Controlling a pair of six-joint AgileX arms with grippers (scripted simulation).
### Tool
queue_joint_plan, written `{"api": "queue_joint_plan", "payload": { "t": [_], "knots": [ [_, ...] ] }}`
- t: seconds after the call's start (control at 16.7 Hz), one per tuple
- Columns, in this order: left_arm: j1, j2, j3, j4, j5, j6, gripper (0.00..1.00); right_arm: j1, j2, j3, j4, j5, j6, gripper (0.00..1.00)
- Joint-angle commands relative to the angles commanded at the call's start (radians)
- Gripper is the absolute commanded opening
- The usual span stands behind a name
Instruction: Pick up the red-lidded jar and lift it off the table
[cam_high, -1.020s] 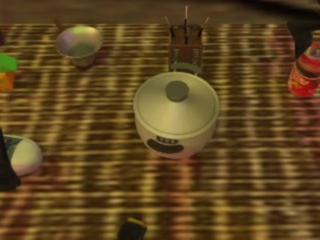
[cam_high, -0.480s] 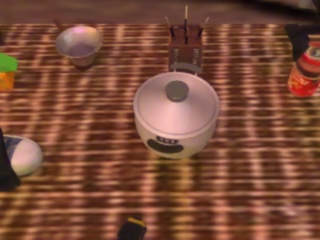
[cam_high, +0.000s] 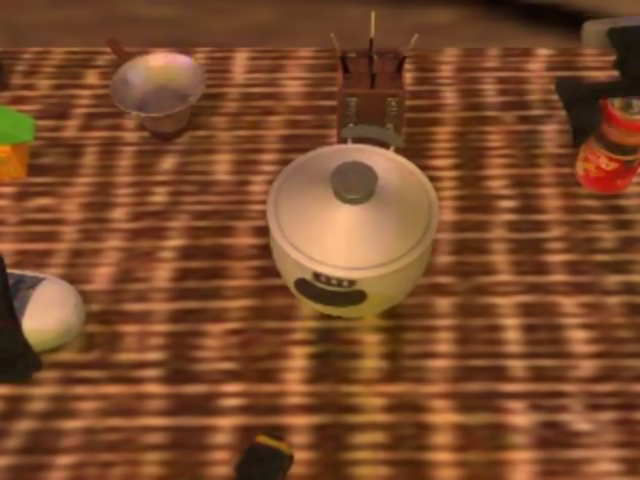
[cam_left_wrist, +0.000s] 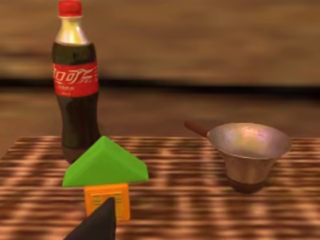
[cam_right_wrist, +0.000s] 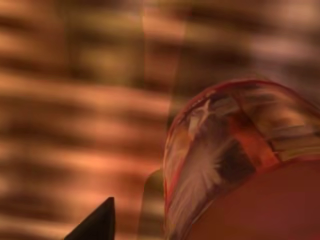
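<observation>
Standing near the top view's right edge, toward the far side of the table, the red-lidded jar has the right gripper right over it, dark fingers flanking its upper part. Whether those fingers are pressed on the jar or just beside it I cannot tell, nor whether the jar's base touches the table. From the right wrist the jar fills the near side, with one dark fingertip beside it. The left arm is parked at the left edge next to a white shoe. A cream pot sits mid-table, a knife block behind it and a metal bowl far left.
</observation>
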Motion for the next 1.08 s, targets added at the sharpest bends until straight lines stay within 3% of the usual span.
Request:
{"api": "queue_joint_plan", "payload": {
  "t": [0.3, 1.08],
  "knots": [
    [0.0, 0.0, 0.0, 0.0, 0.0, 0.0, 1.0, 0.001, -0.007, -0.029, 0.027, 0.0, 0.0, 1.0],
    [0.0, 0.0, 0.0, 0.0, 0.0, 0.0, 1.0, 0.001, -0.007, -0.029, 0.027, 0.0, 0.0, 0.02]
  ]
}}
